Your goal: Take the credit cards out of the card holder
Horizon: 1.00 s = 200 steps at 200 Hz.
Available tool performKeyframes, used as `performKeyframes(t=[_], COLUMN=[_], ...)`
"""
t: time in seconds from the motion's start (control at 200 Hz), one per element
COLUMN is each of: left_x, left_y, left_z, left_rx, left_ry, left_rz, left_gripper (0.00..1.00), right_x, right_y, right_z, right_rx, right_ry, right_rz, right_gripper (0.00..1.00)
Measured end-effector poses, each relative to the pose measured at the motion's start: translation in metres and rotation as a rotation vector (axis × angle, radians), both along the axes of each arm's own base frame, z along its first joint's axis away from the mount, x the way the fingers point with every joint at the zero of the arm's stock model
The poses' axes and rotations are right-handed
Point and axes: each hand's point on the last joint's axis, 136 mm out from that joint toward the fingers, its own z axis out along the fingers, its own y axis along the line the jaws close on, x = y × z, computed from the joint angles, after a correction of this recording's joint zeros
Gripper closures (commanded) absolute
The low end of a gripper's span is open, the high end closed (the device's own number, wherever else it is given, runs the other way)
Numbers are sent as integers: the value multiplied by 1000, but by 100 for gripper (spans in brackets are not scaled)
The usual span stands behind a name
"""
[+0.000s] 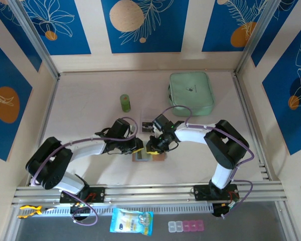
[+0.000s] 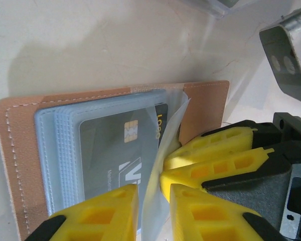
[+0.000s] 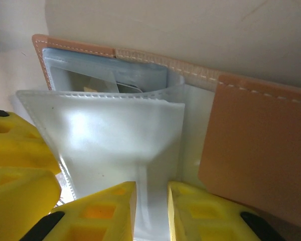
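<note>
Your left arm [image 1: 85,146] and right arm [image 1: 195,134] fold inward, wrists meeting low over the card holder [image 2: 20,165], which lies open flat on the table [image 2: 115,40]. Your left gripper [image 2: 153,190] stands narrowly parted astride a clear sleeve [image 3: 115,140]; whether it grips, you cannot tell. Your right gripper [image 3: 151,186] pinches that glossy leaf. Stitched tan leather frames a grey credit card [image 2: 115,150], still pocketed. Beyond lies a soft mint pouch [image 1: 190,93].

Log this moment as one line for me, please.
card holder: lying open | credit card: in pocket | right gripper: pinching clear sleeve | left gripper: straddling clear sleeve, grip unclear
</note>
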Motion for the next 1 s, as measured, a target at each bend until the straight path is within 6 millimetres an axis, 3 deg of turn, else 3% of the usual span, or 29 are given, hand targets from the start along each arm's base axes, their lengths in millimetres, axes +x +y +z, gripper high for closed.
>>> performKeyframes(t=[0.305, 0.625, 1.0], left_x=[-2, -2, 2], left_y=[-2, -8, -36], left_z=[0, 5, 21], left_rx=[-2, -7, -31], left_ry=[1, -5, -32], left_rz=[-5, -20, -72], left_gripper=[82, 82, 79], right_x=[0, 13, 19], right_y=[-2, -17, -45], right_z=[2, 37, 60], right_rx=[0, 37, 49], right_ry=[-6, -87, -142], right_rz=[-4, -56, -121], right_gripper=[76, 76, 76])
